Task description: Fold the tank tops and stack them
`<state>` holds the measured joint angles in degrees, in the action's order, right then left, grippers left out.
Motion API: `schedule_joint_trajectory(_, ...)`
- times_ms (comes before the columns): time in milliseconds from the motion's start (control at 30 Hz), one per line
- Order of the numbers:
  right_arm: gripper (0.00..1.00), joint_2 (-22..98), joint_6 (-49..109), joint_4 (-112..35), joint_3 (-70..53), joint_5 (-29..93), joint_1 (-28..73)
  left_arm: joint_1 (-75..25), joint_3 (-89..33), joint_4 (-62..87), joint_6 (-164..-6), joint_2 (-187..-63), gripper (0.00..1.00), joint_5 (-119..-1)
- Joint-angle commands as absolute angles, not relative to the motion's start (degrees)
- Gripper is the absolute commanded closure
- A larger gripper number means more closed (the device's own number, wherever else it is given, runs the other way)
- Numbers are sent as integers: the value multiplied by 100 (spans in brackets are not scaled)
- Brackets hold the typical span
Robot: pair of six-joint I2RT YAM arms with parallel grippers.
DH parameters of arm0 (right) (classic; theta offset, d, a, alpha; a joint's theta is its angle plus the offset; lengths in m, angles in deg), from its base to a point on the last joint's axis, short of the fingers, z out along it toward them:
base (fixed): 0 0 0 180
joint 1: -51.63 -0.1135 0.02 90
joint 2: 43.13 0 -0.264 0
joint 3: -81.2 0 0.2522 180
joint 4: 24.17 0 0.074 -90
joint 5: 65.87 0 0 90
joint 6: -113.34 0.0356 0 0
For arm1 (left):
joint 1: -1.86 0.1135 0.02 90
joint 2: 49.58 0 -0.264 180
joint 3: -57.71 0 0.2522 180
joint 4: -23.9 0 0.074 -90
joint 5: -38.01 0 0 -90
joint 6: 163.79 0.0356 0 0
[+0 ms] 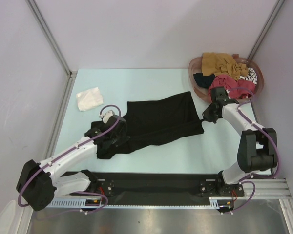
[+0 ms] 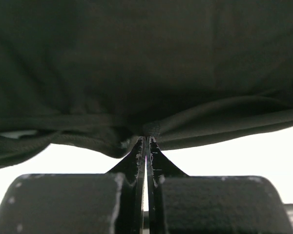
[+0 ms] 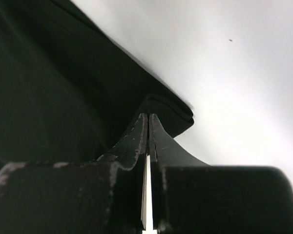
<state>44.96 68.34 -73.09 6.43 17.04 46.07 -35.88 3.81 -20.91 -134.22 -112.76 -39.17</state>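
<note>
At the far left of the table [image 1: 151,83], a white tank top [image 1: 89,98], already folded small, close to the left arm but well apart from the right one. Next to the right, the left gripper [image 2: 146,141], pressed together with no gap between the jaws, pinching a bunched edge of the black tank top [image 1: 161,119]; not possible to tell whether hem or strap. Then the black tank top itself, spread flat in the middle of the table, long axis running left to right and a little slanted: left end nearer to the arm bases, right end farther away. At that right end, the right gripper [image 3: 148,117], also closed tight, holding one doubled corner of the same cloth. Beyond it, in the far right corner, the basket [image 1: 193,68] with the other tank tops [image 1: 224,63] heaped inside. Judged from this: one arm at each end of the long axis, each nearer to its own end, so probably a stretch or a fold along this line, with both arms moving together.
</note>
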Motion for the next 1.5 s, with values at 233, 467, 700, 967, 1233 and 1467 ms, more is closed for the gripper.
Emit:
schedule_joint_trajectory(233,100,5108,6975,-7308,-120,1271,4355,-2970,71,-1940,-12724,-11594,100,-4038)
schedule_joint_trajectory(467,100,5469,7089,-7563,-577,840,4232,-2794,-35,-1729,-12451,-12033,100,-4144)
schedule_joint_trajectory(700,100,5610,7195,-7739,-805,409,4197,-2741,-88,-1465,-12337,-12464,99,-4250)
schedule_joint_trajectory(967,100,6005,7142,-7670,-1122,303,4127,-2706,-351,-1421,-12108,-12693,100,-4092)
schedule_joint_trajectory(1233,94,6295,7019,-7441,-1219,383,4056,-2662,-396,-1386,-11985,-12886,87,-4039)
schedule_joint_trajectory(1467,59,5953,6870,-7195,-964,365,4118,-2671,-193,-1279,-11853,-12360,65,-3706)
